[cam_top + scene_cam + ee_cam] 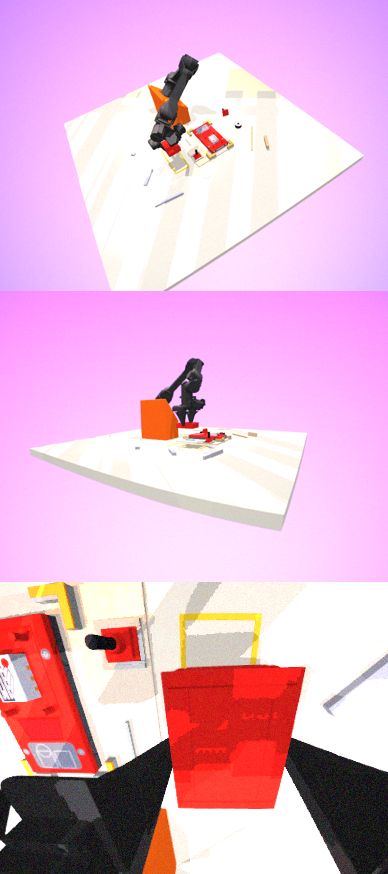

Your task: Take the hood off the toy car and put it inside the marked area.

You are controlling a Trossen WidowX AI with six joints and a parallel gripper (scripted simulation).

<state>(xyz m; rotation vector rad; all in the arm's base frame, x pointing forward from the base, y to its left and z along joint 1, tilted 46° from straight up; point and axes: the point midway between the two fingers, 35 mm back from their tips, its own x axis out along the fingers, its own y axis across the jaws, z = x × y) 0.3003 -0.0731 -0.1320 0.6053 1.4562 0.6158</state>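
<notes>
The red hood (170, 148) (188, 425) (230, 742) is in the air, above the table. My gripper (187, 423) (225, 742) is shut on it, with one finger at each long side. The marked area, a yellow outline (169, 164) (172, 444) (220, 617), lies on the table below and beyond the hood; in the wrist view the hood hides its near end. The red toy car (207, 137) (200, 435) (42, 729) sits between yellow corner brackets, with its white engine block uncovered. The fingertips are hard to make out in the top view.
A red part with a black post (196, 155) (122, 644) stands on a pale plate between car and outline. The orange block (183, 113) (155, 419) stands by the arm's base. Grey bars (148, 177) (169, 199), a wheel (238, 124) and a pencil-like stick (251, 137) lie around.
</notes>
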